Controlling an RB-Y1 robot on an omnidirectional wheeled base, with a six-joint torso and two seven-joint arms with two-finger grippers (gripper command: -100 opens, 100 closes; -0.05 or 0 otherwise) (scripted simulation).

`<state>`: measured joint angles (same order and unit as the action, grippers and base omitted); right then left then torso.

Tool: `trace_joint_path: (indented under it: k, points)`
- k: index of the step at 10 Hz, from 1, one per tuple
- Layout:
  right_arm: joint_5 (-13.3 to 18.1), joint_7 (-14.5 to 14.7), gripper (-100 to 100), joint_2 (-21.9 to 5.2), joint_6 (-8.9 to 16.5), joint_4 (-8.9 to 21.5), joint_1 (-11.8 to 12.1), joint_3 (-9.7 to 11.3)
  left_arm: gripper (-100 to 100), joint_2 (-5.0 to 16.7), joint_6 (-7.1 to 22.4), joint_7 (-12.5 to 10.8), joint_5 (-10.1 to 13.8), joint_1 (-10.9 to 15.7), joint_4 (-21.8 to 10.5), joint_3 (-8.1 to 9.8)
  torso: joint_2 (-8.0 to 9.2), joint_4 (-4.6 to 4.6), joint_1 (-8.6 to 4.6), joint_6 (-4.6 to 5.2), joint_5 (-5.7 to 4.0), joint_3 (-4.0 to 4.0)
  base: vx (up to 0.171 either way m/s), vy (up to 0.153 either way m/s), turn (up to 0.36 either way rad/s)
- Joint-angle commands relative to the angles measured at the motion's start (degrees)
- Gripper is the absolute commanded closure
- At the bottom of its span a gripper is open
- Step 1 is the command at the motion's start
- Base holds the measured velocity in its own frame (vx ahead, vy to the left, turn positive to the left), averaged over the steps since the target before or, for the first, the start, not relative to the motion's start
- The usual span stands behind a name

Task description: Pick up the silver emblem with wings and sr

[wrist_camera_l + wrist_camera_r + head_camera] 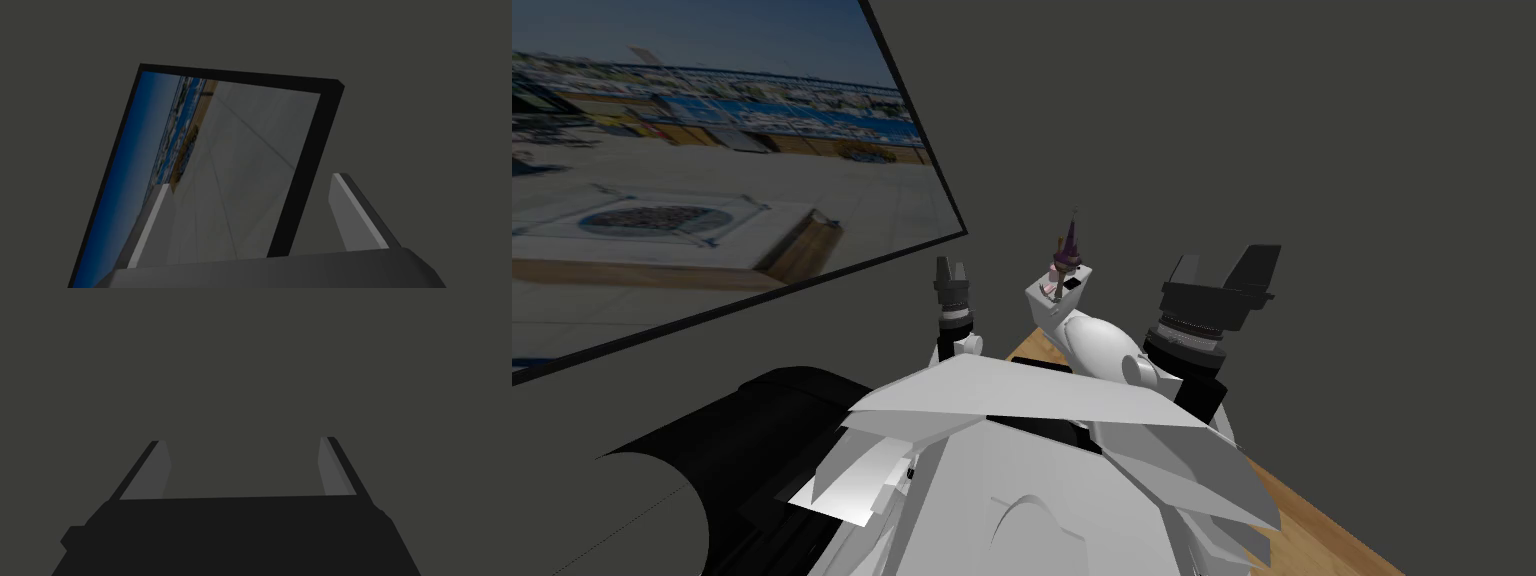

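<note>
A small white block (pixel 1055 297) with a purple pointed piece (pixel 1068 247) on top stands just past my chest, above a wooden surface (pixel 1034 347). A white rounded body (pixel 1100 345) lies just on the near side of it. I cannot make out wings or letters on any of these. My left gripper (pixel 952 268) is raised to the left of the block; its fingers (pixel 156 215) stand open with nothing between them. My right gripper (pixel 1224 270) is raised to the right of the block, and its fingers (pixel 330 463) are also open and empty, facing a flat dark grey surface.
A dark grey wall (pixel 1272 140) stands close ahead. On it at the left hangs a large black-framed picture (pixel 712 180). The wooden surface runs on to the lower right (pixel 1322 525). A black area (pixel 712 450) lies at the lower left.
</note>
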<state>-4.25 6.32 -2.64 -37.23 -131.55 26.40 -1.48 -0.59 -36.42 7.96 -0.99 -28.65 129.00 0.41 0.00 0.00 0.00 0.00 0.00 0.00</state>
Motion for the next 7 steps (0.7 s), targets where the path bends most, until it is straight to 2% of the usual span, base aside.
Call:
trace_joint_path:
  k: [1, 5, 6, 7]
  points:
    - [0.0, 0.0, 0, 0.0, 0.0, 0.0, 0.0, 0.0, -100, 1.6, 1.0, 0.1, 0.2, 0.4, -0.3, -0.03, 0.0, 0.0, 0.0, 0.0, 0.0, 0.0, -0.003, -0.009, -0.012]
    - [0.0, 0.0, 0, 0.0, 0.0, 0.0, 0.0, 0.0, -100, 6.5, 6.8, 1.0, 1.7, 3.1, -2.2, -0.21, -0.02, -0.01, -0.14, 0.01, -0.03, -0.01, 0.001, -0.037, -0.028]
    - [0.0, 0.0, 0, 0.0, 0.0, 0.0, 0.0, 0.0, -100, 6.5, 7.2, 1.0, 1.7, 3.1, -2.2, -0.21, -0.02, -0.01, -0.18, 0.01, -0.04, -0.01, 0.001, -0.038, -0.01]
    - [0.0, 0.0, 0, 0.0, 0.0, 0.0, 0.0, 0.0, -100, 7.6, 9.4, 1.3, 2.2, 4.1, -3.0, -0.29, -0.02, 0.0, -0.15, 0.0, -0.04, -0.01, -0.002, -0.035, -0.028]
